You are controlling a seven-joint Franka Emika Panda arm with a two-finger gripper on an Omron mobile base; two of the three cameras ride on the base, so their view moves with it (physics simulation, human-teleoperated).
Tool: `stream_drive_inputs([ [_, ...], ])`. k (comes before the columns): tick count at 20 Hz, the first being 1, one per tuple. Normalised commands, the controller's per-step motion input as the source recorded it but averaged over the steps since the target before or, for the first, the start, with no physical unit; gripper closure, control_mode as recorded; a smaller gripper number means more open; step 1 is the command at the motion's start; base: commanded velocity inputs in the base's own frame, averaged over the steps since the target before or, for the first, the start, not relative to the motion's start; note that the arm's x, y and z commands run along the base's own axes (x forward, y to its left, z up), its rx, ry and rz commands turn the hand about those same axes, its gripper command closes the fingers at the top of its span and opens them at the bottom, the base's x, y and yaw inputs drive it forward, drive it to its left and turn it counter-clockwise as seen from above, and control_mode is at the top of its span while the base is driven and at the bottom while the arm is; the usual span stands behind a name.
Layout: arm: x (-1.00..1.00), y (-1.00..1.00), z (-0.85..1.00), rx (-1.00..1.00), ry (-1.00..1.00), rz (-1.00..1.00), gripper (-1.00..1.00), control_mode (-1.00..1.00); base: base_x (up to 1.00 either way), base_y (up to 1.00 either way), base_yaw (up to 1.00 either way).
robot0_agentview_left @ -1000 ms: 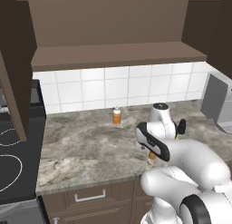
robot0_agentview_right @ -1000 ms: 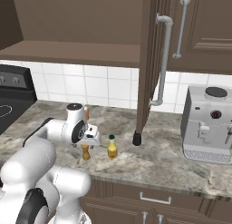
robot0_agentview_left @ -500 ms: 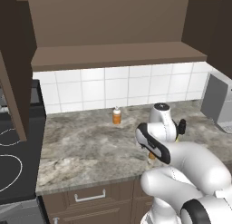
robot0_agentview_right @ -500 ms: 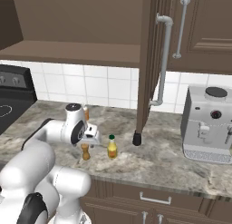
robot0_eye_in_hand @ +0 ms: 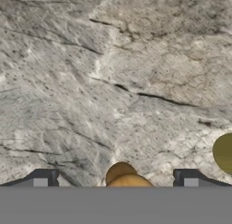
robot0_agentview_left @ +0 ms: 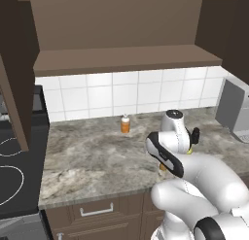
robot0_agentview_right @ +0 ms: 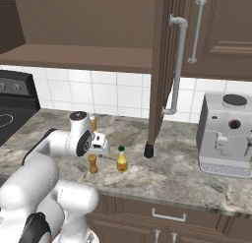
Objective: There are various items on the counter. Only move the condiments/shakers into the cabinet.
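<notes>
The small brown wooden shaker [robot0_agentview_right: 92, 164] stands upright near the counter's [robot0_agentview_right: 162, 175] front edge. My gripper [robot0_agentview_right: 97, 150] hangs open just above it, pointing down. In the hand view the shaker's round top [robot0_eye_in_hand: 122, 175] lies between my two fingertips [robot0_eye_in_hand: 43, 178], which stand apart from it on both sides. The slim yellow bottle [robot0_agentview_right: 121, 159] stands just right of the shaker, and part of its body [robot0_eye_in_hand: 224, 151] shows at the hand view's right edge. The black shaker [robot0_agentview_right: 148, 150] stands further right, below the open cabinet door. The cabinet shelf [robot0_agentview_left: 121, 57] is bare above the tiled wall.
An orange bottle [robot0_agentview_left: 125, 124] stands by the tiled backsplash. A grey coffee machine [robot0_agentview_right: 228, 135] is on the counter's right end and a black stove [robot0_agentview_left: 14, 166] sits at the left. The open cabinet door [robot0_agentview_right: 165, 65] with its long handle hangs over the black shaker.
</notes>
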Motion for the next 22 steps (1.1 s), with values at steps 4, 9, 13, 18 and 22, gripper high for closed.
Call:
stream_drive_inputs([
  [4, 0.0, 0.0, -0.27, -0.01, 0.0, 0.0, -1.0, -1.0, 0.0, 0.0, 0.0],
  [9, 0.0, -0.03, -0.24, 0.0, 0.0, 0.0, -1.0, -1.0, 0.0, 0.0, 0.0],
  [13, -0.04, -0.06, -0.18, 0.0, 0.0, 0.0, -1.0, -1.0, 0.0, 0.0, 0.0],
  [18, -0.27, -0.03, -0.16, 0.0, 0.0, 0.0, -1.0, -1.0, 0.0, 0.0, 0.0],
  [22, -0.1, 0.0, -0.01, 0.0, 0.0, 0.0, -1.0, -1.0, 0.0, 0.0, 0.0],
])
